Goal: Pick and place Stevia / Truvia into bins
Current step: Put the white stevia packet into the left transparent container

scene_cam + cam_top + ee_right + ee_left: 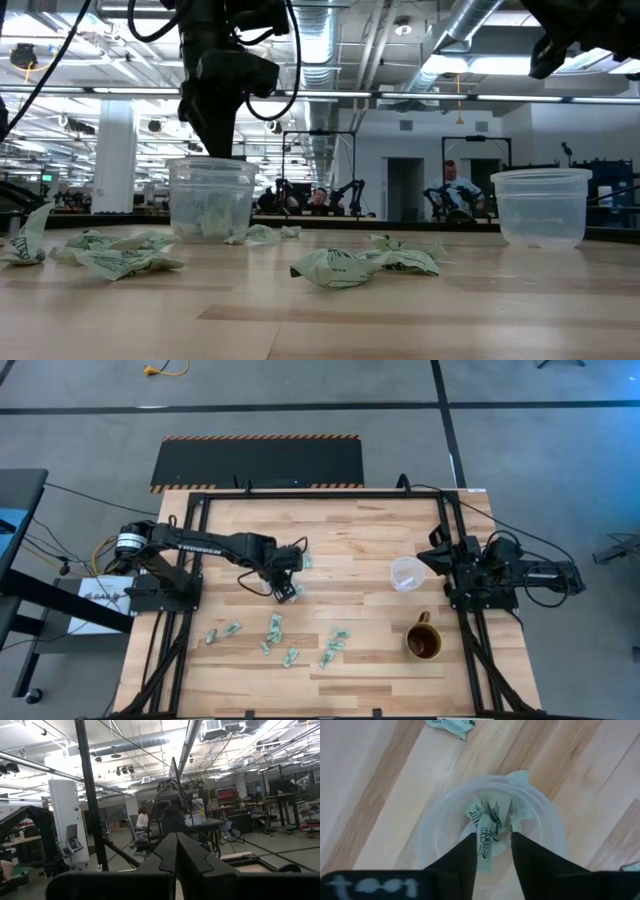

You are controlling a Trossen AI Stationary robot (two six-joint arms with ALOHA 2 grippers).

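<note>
A: What's hard to make out here?

B: From above, the left gripper (287,589) covers the cup under it almost wholly, so that cup (211,197) reads properly only in the low view and the left wrist view. The right arm's base runs off toward the table's right edge, and its wrist camera sees mostly the room, not the table.

A: And the left gripper's fingers?

B: Spread apart — in the wrist view the two dark fingers (462,862) stand with a clear gap, poised over the cup's mouth. A sachet (485,840) shows in that gap, but whether it touches either finger I cannot tell.

A: The right gripper (175,851)?

B: Pressed together, fingers meeting along a thin seam, parked high at the table's right side.

A: Materials?

B: Pale wooden planks for the table (350,540). Both cups are round, thin translucent plastic with a lipped rim. The sachets are crumpled green-and-white paper, flat but creased.

A: What's inside what?

B: The left cup holds several sachets, piled at the bottom. The second cup (407,573) near the right arm looks empty. A brown mug (423,641) stands near it — its contents are unclear. The loose sachets (275,626) lie scattered on the table's near half, and one (308,561) lies just beside the left gripper.
</note>
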